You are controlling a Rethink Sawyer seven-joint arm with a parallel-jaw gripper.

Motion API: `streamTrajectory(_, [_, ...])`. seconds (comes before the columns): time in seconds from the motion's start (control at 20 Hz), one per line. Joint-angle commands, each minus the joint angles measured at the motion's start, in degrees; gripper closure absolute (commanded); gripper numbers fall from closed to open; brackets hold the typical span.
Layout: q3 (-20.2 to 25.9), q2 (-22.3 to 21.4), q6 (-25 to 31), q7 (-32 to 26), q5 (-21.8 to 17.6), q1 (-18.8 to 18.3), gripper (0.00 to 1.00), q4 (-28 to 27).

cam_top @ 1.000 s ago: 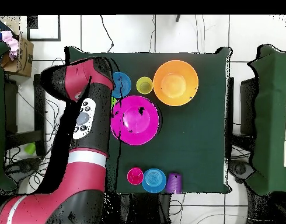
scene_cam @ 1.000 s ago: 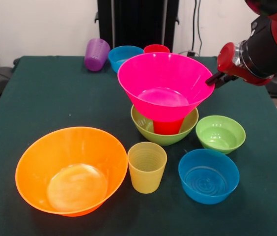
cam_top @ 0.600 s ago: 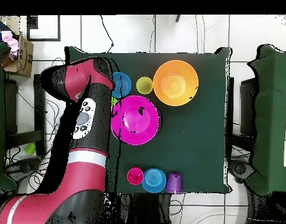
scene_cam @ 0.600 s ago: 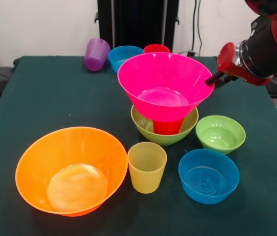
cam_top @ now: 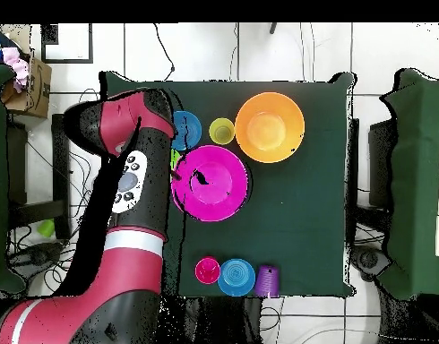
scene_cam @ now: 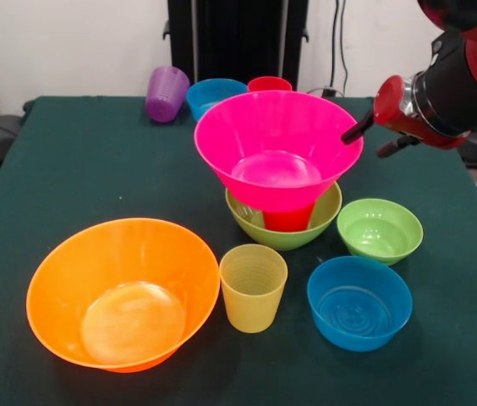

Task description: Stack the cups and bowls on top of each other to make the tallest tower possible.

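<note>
Near the middle of the table [scene_cam: 69, 161] stands the tower [scene_cam: 279, 182]: a medium green bowl [scene_cam: 323, 222] at the bottom, a bright red cup [scene_cam: 289, 218] standing inside it, and a big hot pink bowl [scene_cam: 276, 144] sitting on the cup, tilted a little so its rim is lower on the side toward the front of the table. From the right edge of the front view the red and black arm [scene_cam: 450, 80] reaches toward the pink bowl's rim. The gripper [scene_cam: 375, 139] has its two dark fingers [scene_cam: 357, 131] spread apart, one touching or just over the rim and the other outside the bowl, gripping nothing. In the overhead view the arm [cam_top: 124, 188] covers the strip of table beside the pink bowl [cam_top: 210, 183]. Toward the front of the table sit a large orange bowl [scene_cam: 124, 292], a ribbed yellow cup [scene_cam: 253, 286] just beside it, a small blue bowl [scene_cam: 359, 302] and a small green bowl [scene_cam: 380, 230], all upright and apart from the tower. At the far edge a purple cup [scene_cam: 166, 93] lies tipped on its side, with a second blue bowl [scene_cam: 213, 97] next to it and a pinkish-red cup [scene_cam: 270, 84] partly hidden behind the pink bowl
</note>
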Motion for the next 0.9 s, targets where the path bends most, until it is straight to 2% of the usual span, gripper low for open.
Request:
streamTrajectory(0.05, [6.38,0.43,-2.67,4.02,1.32,-1.19,0.0,0.27])
streamTrajectory(0.2, [6.46,0.32,-3.24,3.6,1.19,-1.22,0.0,0.79])
streamTrajectory(0.4, [5.58,-1.79,0.74,2.35,0.91,-0.87,0.0,1.2])
streamTrajectory(0.65, [4.67,-7.54,13.64,-3.96,0.51,-1.64,0.0,-1.33])
streamTrajectory(0.9, [4.79,-8.75,24.51,-6.91,-0.76,-2.78,0.0,-6.3])
